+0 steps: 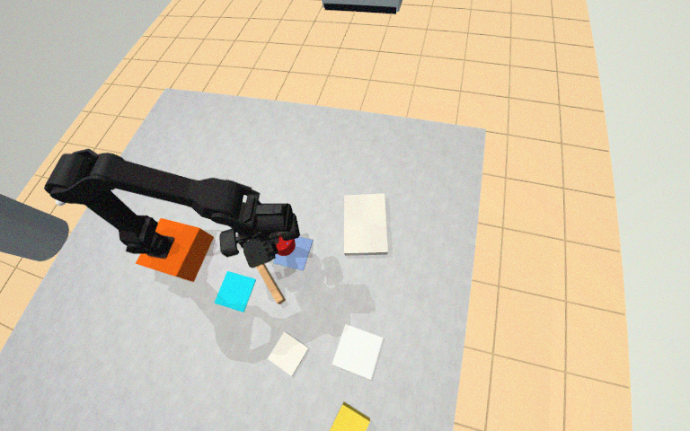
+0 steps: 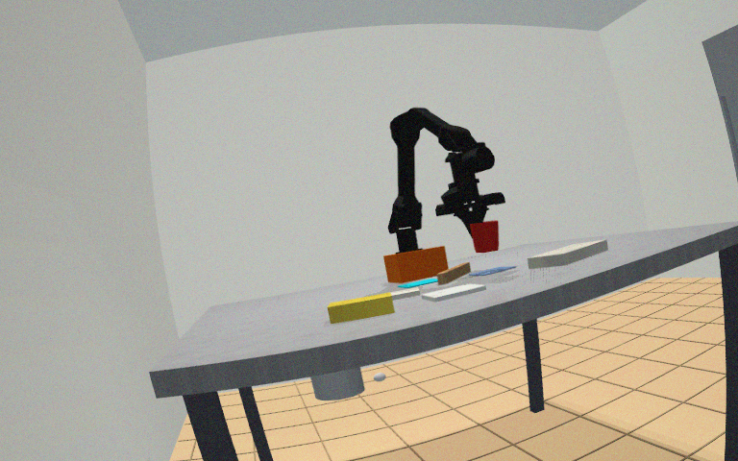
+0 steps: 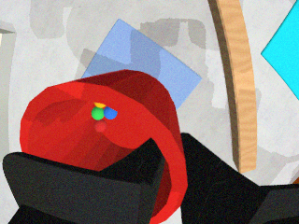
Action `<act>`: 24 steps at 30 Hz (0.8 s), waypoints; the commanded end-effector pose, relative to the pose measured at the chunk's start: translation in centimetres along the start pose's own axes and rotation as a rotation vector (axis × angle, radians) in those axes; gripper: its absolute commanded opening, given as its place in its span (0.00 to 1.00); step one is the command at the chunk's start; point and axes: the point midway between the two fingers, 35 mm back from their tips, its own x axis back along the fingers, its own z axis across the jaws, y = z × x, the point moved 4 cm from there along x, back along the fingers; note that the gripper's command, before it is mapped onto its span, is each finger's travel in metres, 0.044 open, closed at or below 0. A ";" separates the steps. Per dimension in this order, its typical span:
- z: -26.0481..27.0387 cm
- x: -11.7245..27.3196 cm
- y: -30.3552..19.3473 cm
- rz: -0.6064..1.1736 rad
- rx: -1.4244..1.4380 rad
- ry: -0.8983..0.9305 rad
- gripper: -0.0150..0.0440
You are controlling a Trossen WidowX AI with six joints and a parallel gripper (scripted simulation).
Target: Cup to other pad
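Claw (image 3: pixel 163 149) grips red cup (image 2: pixel 484 235) rim, lifted above blue pad (image 1: pixel 294 253); marbles (image 3: pixel 104 112) inside. Left: carry to cyan pad (image 1: pixel 234 290), lower, release.

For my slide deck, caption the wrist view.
Pincer grips the red cup rim, marbles inside, above the blue pad.
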 end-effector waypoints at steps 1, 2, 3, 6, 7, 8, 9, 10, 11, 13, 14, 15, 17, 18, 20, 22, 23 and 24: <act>0.0 0.0 0.0 0.000 0.000 0.000 0.25; 0.0 0.0 0.0 0.000 0.000 0.000 0.25; 0.0 0.0 0.0 0.000 0.000 0.000 0.25; -0.1 0.0 0.0 0.000 0.000 0.000 0.25; -0.2 0.0 0.1 0.000 0.000 0.000 0.25; -0.3 0.0 0.1 0.000 0.000 0.000 0.25; -0.4 0.0 0.2 0.000 0.001 0.000 0.25; -0.6 0.0 0.3 0.000 0.001 0.000 0.25; -0.8 0.0 0.4 0.000 0.001 0.000 0.25; -1.2 0.0 0.5 0.000 0.001 0.001 0.25; -1.4 0.0 0.6 0.000 0.002 0.001 0.25; -1.6 0.1 0.7 0.000 0.002 0.001 0.25; -1.9 0.1 0.9 0.000 0.002 0.001 0.25; -2.2 0.1 1.0 0.000 0.002 0.001 0.25; -2.6 0.1 1.1 0.000 0.002 0.001 0.25; -3.0 0.1 1.3 0.000 0.003 0.001 0.25; -3.2 0.1 1.4 0.000 0.003 0.001 0.25; -3.4 0.1 1.5 0.000 0.003 0.001 0.25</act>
